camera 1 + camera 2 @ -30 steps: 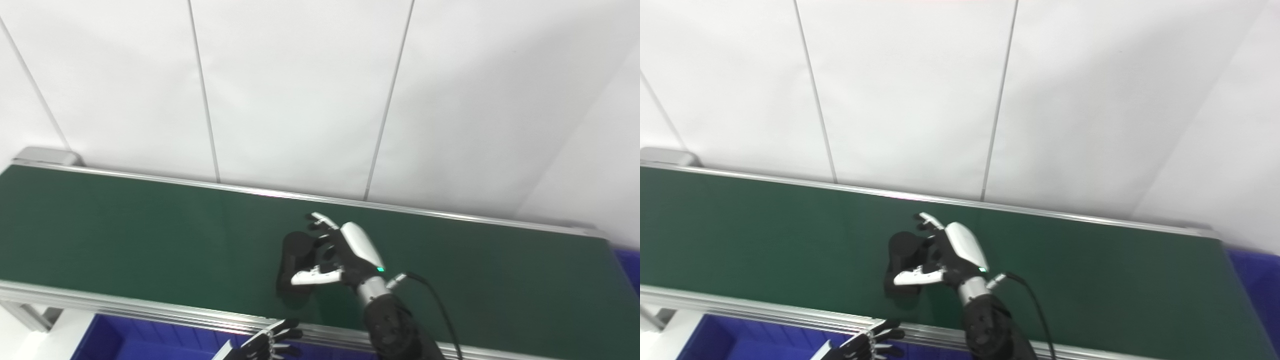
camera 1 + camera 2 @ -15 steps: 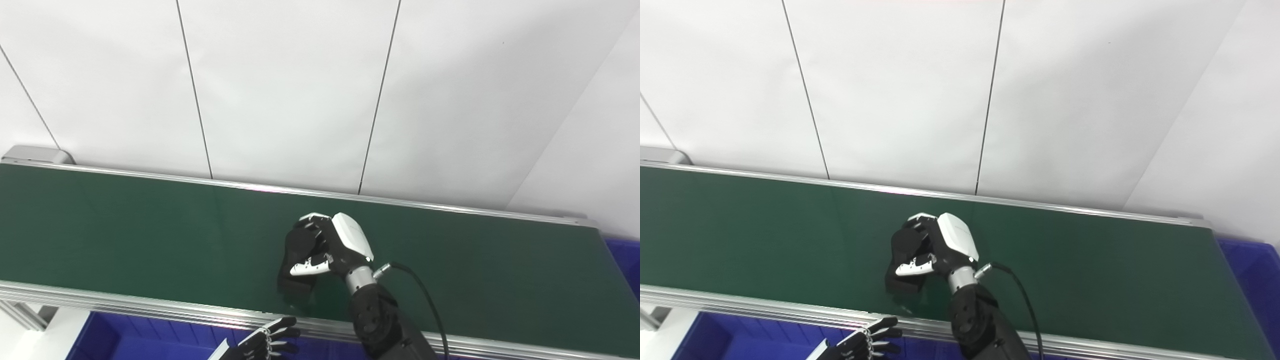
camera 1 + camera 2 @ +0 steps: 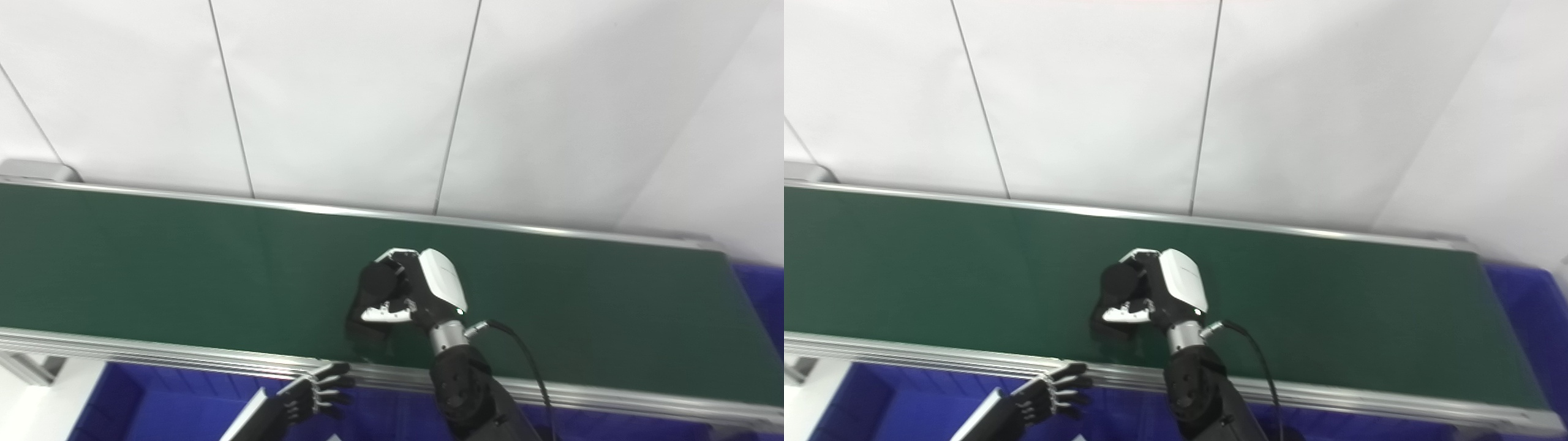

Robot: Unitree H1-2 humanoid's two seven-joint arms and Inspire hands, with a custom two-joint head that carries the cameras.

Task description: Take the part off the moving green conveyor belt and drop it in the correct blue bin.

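Observation:
A black rounded part (image 3: 375,283) sits in my right hand (image 3: 416,294) over the middle of the green conveyor belt (image 3: 153,263). The hand's fingers and thumb are closed around the part, which seems lifted a little, with a dark shadow on the belt beneath it. It also shows in the right eye view (image 3: 1118,283). My left hand (image 3: 312,395) is open, fingers spread, below the belt's near rail and over a blue bin (image 3: 153,404).
The belt's near metal rail (image 3: 184,355) runs across the front. Another blue bin (image 3: 1525,306) stands past the belt's right end. A white panelled wall (image 3: 367,92) rises right behind the belt.
My right hand has closed its fingers on the black part and raised it slightly. My left hand has come up a little into view. The camera has shifted somewhat.

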